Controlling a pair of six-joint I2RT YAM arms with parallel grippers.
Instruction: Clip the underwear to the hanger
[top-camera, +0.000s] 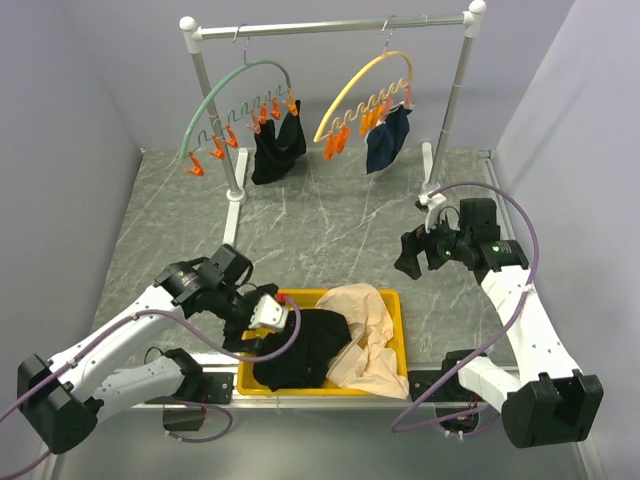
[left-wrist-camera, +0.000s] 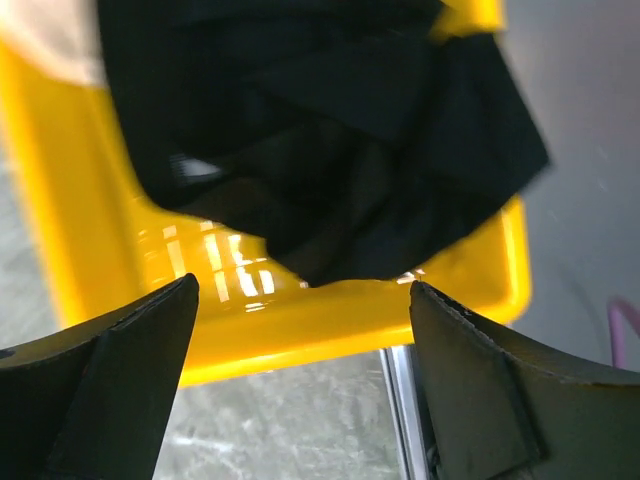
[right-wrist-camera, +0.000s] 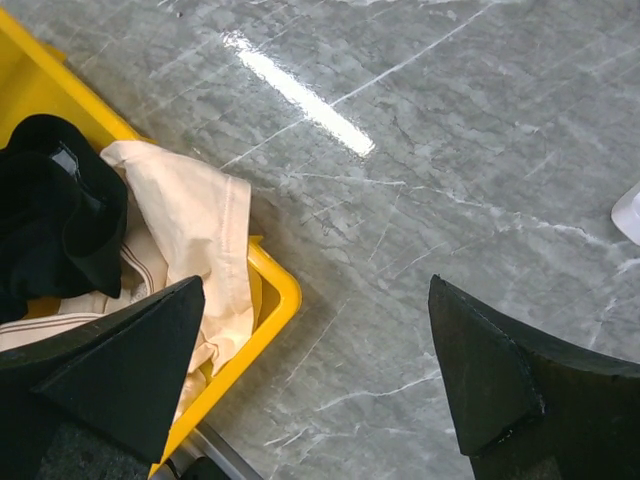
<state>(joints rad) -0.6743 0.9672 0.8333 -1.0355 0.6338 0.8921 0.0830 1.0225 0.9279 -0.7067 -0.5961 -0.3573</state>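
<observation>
My two arms match: the left arm (top-camera: 110, 350) and right arm (top-camera: 525, 310) have white links between black joint housings, a purple cable (top-camera: 530, 215) looping along each, black wedge-shaped fingers (right-wrist-camera: 130, 360), and a green light (top-camera: 494, 246) on the right wrist

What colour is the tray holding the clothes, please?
Bright yellow; the tray shows best in the left wrist view.

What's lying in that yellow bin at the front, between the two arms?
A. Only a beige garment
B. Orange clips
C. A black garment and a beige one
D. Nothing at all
C: the yellow bin holds the black underwear on its left side, with a beige garment crumpled beside it on the right.
</observation>
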